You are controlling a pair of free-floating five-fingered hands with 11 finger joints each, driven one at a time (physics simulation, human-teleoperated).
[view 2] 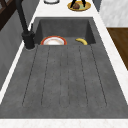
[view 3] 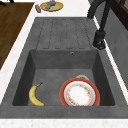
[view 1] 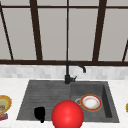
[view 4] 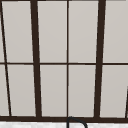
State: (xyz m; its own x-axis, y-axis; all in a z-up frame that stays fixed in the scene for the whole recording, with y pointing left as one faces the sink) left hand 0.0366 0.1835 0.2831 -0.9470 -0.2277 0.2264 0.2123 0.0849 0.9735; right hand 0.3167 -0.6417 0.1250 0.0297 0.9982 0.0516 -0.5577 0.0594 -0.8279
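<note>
One left hand (view 1: 39, 113): hung in front of the counter, not above the sink; a dark shape in the front view, so I cannot tell whether its fingers were straight or curled
Red ball (view 1: 67, 115): large and glossy, in front of the counter near the sink's middle, just beside the left hand and apart from it
Plate (view 3: 79, 94): white with a red-orange rim, lay flat on the floor of the sink's basin, toward the faucet side, partly over the drain
Banana (view 3: 35, 96): lay on the basin floor on the side away from the faucet, apart from the plate
Faucet (view 1: 67, 75): black, stood at the sink's back edge, spout turned toward the basin
Yellow bowl (view 1: 3, 103): sat on the white desk (view 1: 10, 85) left of the sink, with food in it
Window (view 4: 67, 62): dark-framed panes rose behind the sink
</note>
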